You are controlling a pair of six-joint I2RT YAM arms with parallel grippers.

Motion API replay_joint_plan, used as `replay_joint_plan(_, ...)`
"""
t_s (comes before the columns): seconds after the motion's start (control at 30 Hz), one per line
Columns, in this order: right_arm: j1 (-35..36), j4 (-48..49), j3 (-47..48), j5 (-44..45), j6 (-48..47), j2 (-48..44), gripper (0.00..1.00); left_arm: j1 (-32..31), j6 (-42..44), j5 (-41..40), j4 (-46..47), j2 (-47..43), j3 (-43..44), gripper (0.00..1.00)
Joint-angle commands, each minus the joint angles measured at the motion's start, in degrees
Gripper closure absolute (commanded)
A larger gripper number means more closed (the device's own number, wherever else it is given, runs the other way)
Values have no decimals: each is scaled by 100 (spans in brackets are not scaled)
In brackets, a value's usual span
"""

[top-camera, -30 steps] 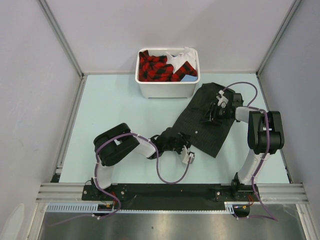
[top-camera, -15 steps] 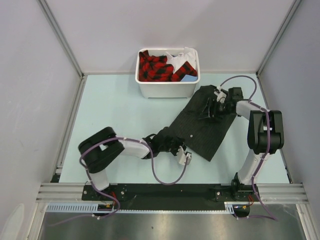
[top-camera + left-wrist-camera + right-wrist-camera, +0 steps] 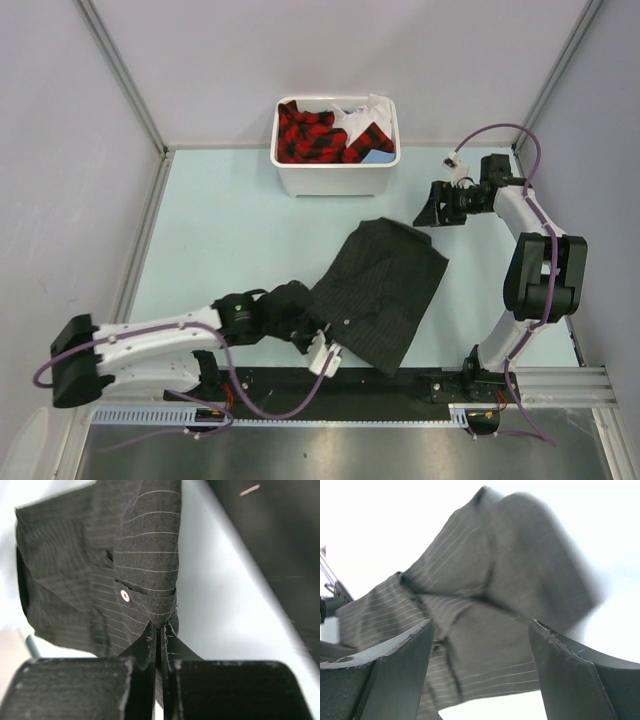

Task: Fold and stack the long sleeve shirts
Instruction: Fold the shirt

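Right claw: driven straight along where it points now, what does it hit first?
Likely the pinstriped shirt: in the right wrist view it fills the space straight ahead of the open right claw, with nothing in between. Depth is unclear.

Robot lab cell, plain grey panel walls (image 3: 50,150), aluminium framing (image 3: 121,75), pale table (image 3: 220,230), black mounting rail (image 3: 400,388) along the bottom of frame.
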Motion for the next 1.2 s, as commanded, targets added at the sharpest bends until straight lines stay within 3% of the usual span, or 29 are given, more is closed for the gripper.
replay_joint_plan(0.0, 69, -671, 143, -200, -694, -172, 20, -534, -878, 456, -1932, -988, 269, 100)
replay_joint_plan(0.23, 402, -681, -86, -192, -660, -286, 21, -763, -1073, 605, -2707, -744, 971, 100)
replay_joint_plan(0.47, 473, -996, -68, -112, -791, -427, 22, -167, 245, 956, -3014, 354, 1710, 100)
replay_joint_plan(0.7, 394, -1322, -340, -86, -968, -620, 22, 870, 1335, 1457, -3664, 2129, 3509, 100)
replay_joint_plan(0.97, 192, -1595, -332, -323, -1108, -603, 21, 1346, 1767, 1529, -3973, 4386, 5480, 92)
replay_joint_plan(1.0, 201, -1603, -349, -297, -1091, -594, 21, 1433, 1732, 1546, -3921, 4511, 5760, 80)
replay_joint_plan(1.07, 218, -1586, -384, -227, -1091, -568, 21, 1530, 1346, 1555, -3360, 4714, 5885, 64)
replay_joint_plan(1.1, 218, -1508, -411, -131, -1065, -567, 21, 1626, 1241, 1546, -3219, 4732, 5964, 32)
replay_joint_plan(1.17, 218, -1472, -472, -77, -1029, -550, 22, 1767, 748, 1826, -2892, 4671, 6044, 14)
